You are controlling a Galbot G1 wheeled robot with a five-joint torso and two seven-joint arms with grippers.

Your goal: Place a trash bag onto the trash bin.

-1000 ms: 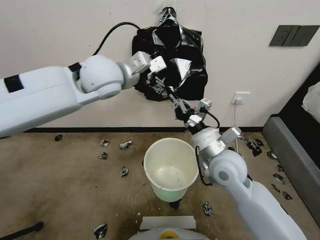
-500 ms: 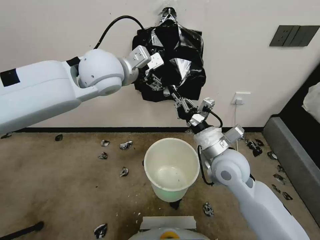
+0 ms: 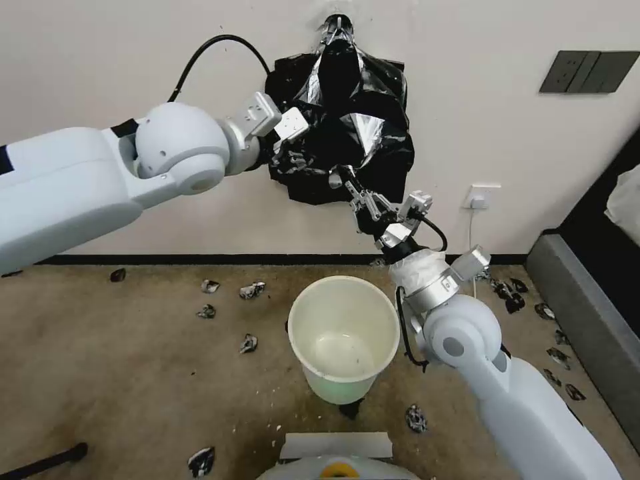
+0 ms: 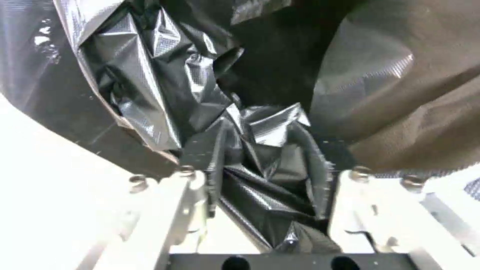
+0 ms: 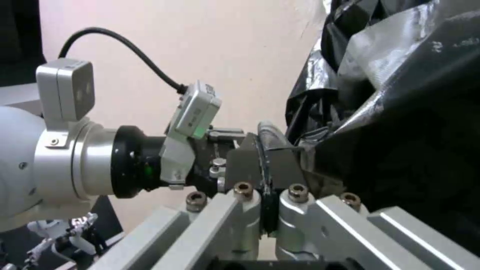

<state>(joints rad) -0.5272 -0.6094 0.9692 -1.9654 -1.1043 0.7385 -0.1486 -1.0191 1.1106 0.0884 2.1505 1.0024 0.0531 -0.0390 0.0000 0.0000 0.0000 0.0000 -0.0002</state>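
Count: one trash bin (image 3: 343, 337), one bundle of black bags (image 3: 347, 123) on the wall, one black film sheet (image 4: 265, 180) I take for the trash bag, about a dozen and a half small black scraps (image 3: 248, 343) on the floor, two grippers.
Left fingers: my left gripper (image 3: 288, 155) is at the bundle's 9 o'clock edge. In the left wrist view the fingers (image 4: 187, 195) are held apart with a crumpled fold of black film bunched between them. Cannot tell whether they actually pinch it.
Right fingers: my right gripper (image 3: 343, 183) is at the bundle's 6 o'clock edge. In the right wrist view the fingers (image 5: 245, 210) are pressed narrow on a thin dark edge of film (image 5: 270, 176).
Bag vs fingers: film runs from the hanging bundle into both grippers; can't separate one single bag from the rest.
Bin: upright on the floor, open mouth up, at 6 o'clock from the bundle, well apart from it. Right arm passes its rim at 3 o'clock.
Around: scraps scattered at 9 and 3 o'clock of the bin, one at 5 o'clock. Wall socket (image 3: 481, 197) at 3 o'clock of my right gripper. Grey-edged furniture (image 3: 587, 327) at far 3 o'clock.
In the way: the left gripper's own cable (image 3: 207, 57) loops over the arm.
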